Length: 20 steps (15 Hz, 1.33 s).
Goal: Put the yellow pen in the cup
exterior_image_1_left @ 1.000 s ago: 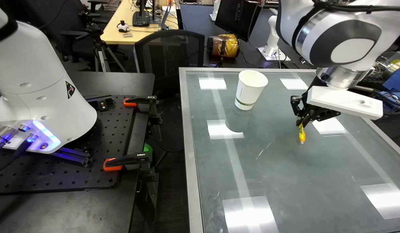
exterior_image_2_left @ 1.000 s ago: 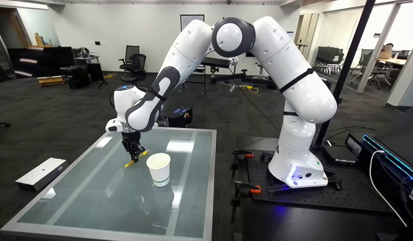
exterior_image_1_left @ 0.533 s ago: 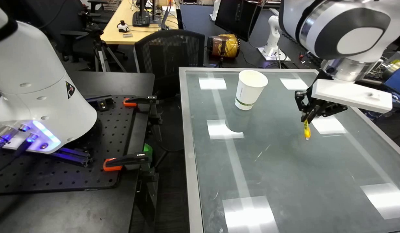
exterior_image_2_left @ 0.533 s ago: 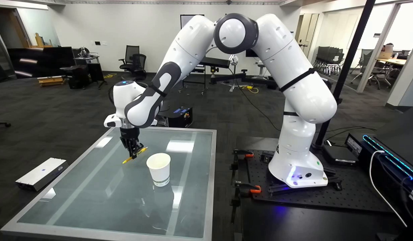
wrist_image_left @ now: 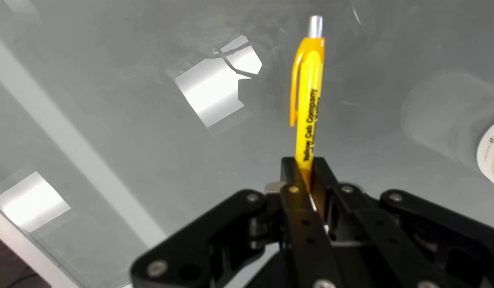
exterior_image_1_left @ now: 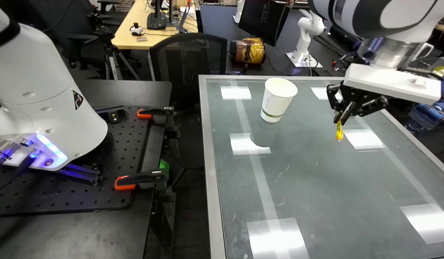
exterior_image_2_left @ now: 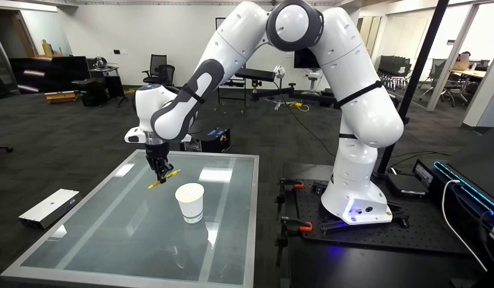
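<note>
Within clamped gripper (wrist_image_left: 305, 172), yellow pen (wrist_image_left: 309, 96) partly hidden

The pen (wrist_image_left: 309, 80) is showing yellow, with an orange clip (wrist_image_left: 294, 92), silver end (wrist_image_left: 315, 26) and black lettering (wrist_image_left: 309, 124). The cup (exterior_image_1_left: 277, 97) is wearing a green band (exterior_image_1_left: 271, 114) on white. The gripper (wrist_image_left: 304, 163) is showing black, the arm (exterior_image_2_left: 347, 64) white and dark grey.

Glossy gray table (exterior_image_1_left: 333, 198) with a paler frame (exterior_image_1_left: 211, 180), white cup (exterior_image_1_left: 277, 102) upright on it
</note>
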Each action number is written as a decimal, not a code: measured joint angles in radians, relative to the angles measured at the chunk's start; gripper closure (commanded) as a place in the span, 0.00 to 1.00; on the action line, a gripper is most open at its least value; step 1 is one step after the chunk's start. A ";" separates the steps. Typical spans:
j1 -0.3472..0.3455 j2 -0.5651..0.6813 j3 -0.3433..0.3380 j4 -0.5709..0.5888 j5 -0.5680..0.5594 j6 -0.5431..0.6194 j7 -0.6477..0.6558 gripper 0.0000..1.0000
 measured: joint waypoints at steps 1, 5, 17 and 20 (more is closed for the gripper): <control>0.005 -0.017 0.000 -0.012 0.000 -0.011 0.020 0.97; 0.028 -0.079 -0.001 -0.056 -0.002 -0.034 0.111 0.97; 0.083 -0.227 -0.004 -0.174 -0.008 -0.038 0.209 0.97; 0.083 -0.268 -0.005 -0.208 -0.008 -0.037 0.209 0.97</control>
